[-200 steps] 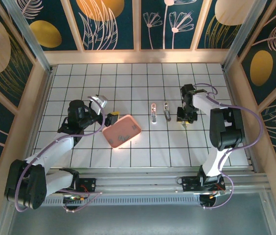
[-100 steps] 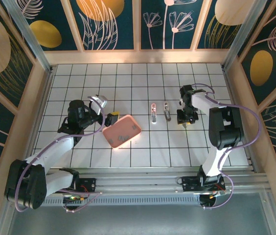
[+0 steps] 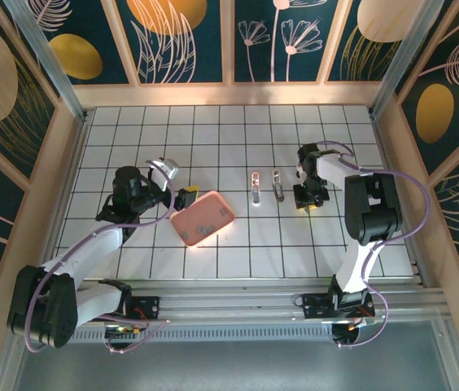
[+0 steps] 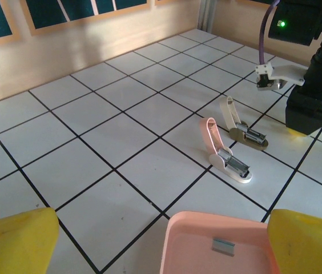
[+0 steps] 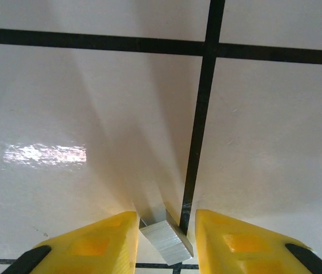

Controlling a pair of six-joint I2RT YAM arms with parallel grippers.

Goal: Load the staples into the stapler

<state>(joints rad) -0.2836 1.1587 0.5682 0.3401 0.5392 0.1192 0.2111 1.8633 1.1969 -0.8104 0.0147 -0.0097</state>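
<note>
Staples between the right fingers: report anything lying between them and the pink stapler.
The darker stapler lies open right between the staples and the pink stapler; a straight sideways move would cross it. Nothing else visible is in between.

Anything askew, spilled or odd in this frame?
Nothing spilled. The pink stapler and the cream stapler both lie hinged open on the tiles. The staple strip between the right gripper's fingers sits skewed to them; grip unclear. Several more strips lie in the pink tray.
</note>
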